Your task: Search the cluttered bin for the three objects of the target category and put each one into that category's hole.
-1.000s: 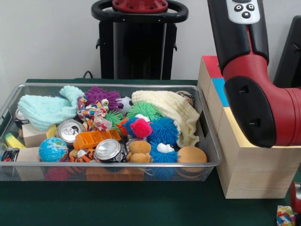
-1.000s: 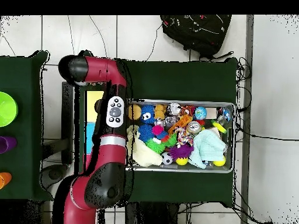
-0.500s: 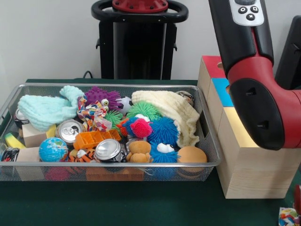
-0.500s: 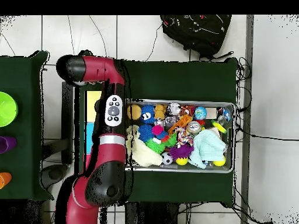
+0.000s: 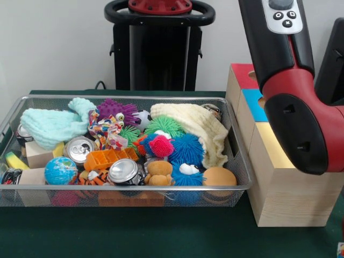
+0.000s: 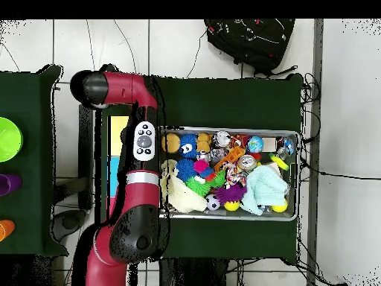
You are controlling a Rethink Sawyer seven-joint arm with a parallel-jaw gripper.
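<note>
The wire mesh bin (image 5: 123, 97) is full of toys, cans and cloths; it also shows in the overhead view (image 6: 223, 129). One knotted spotted cloth (image 5: 107, 129) lies in it between the teal cloth and the purple spiky ball, and shows from above (image 6: 237, 176). A sliver of another spotted cloth (image 5: 339, 249) shows at the front view's bottom right corner. The yellow-topped box (image 5: 274, 150) stands right of the bin; my red arm (image 5: 298, 107) covers its hole. My gripper is out of view in both views.
The blue-topped box (image 5: 250, 105) and red-topped box (image 5: 243, 75) stand behind the yellow one. The bin holds spiky balls, cans (image 5: 124, 171), a globe ball (image 5: 60, 170), a cream cloth (image 5: 196, 126) and a teal cloth (image 5: 51, 124). A green bowl (image 6: 7, 138) sits on a side table.
My arm has shifted a little to the right over the boxes. The spotted cloth at the front view's bottom right has slid almost out of the picture.
</note>
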